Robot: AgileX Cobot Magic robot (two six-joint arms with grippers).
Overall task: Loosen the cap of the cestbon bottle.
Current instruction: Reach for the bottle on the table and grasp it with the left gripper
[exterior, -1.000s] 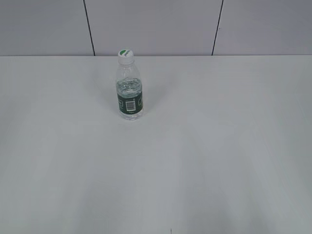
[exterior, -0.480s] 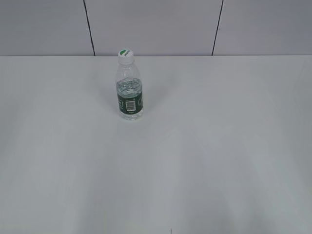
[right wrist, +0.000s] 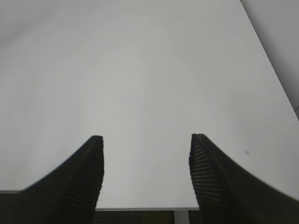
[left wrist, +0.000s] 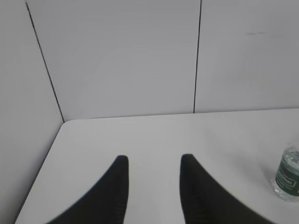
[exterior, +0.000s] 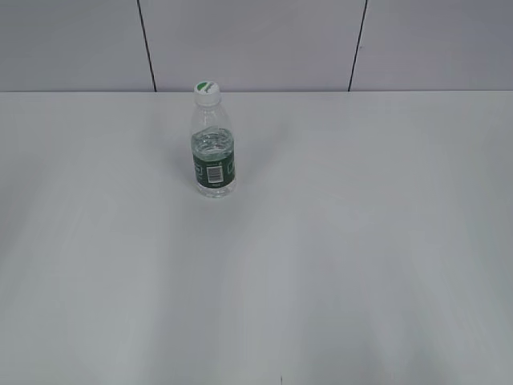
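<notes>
Both grippers stand with parted jaws and hold nothing: the left gripper [left wrist: 151, 161] shows a moderate gap between its dark fingers, while the right gripper [right wrist: 145, 140] is spread wider above the bare white table [exterior: 361, 241]. Neither arm appears in the exterior view. Upright on the table, left of centre and toward the far wall, stands the cestbon bottle [exterior: 213, 156], its white cap [exterior: 206, 90] with the green mark seated on the neck.
</notes>
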